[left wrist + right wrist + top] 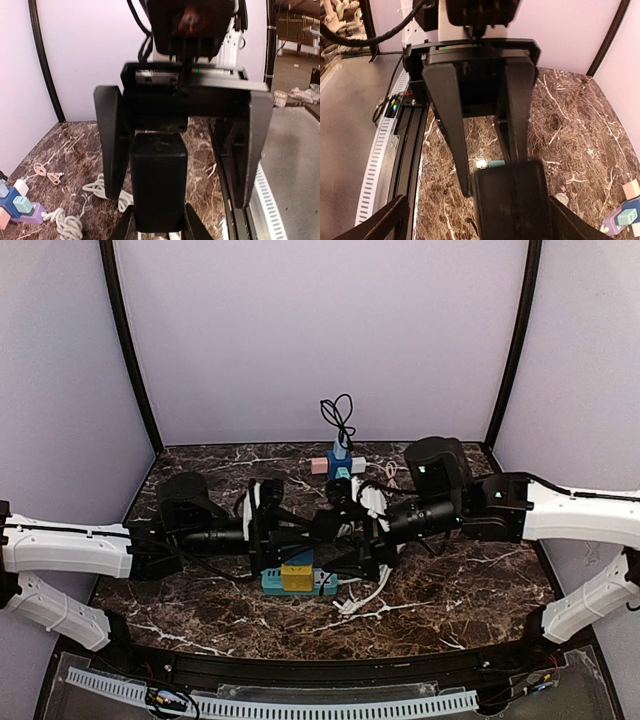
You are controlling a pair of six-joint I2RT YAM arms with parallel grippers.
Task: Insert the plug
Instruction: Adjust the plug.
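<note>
Left wrist view has the black plug pinched in the left claw, up above the marble worktop. Facing it, the right claw stands spread wide, one finger flanking the plug on each side. Top view puts the teal power strip just beneath the two meeting claws, on the arm-base side.

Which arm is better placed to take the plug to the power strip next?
Left: the left gripper clamps the black plug; the right gripper stands wide open, gripping nothing.
</note>
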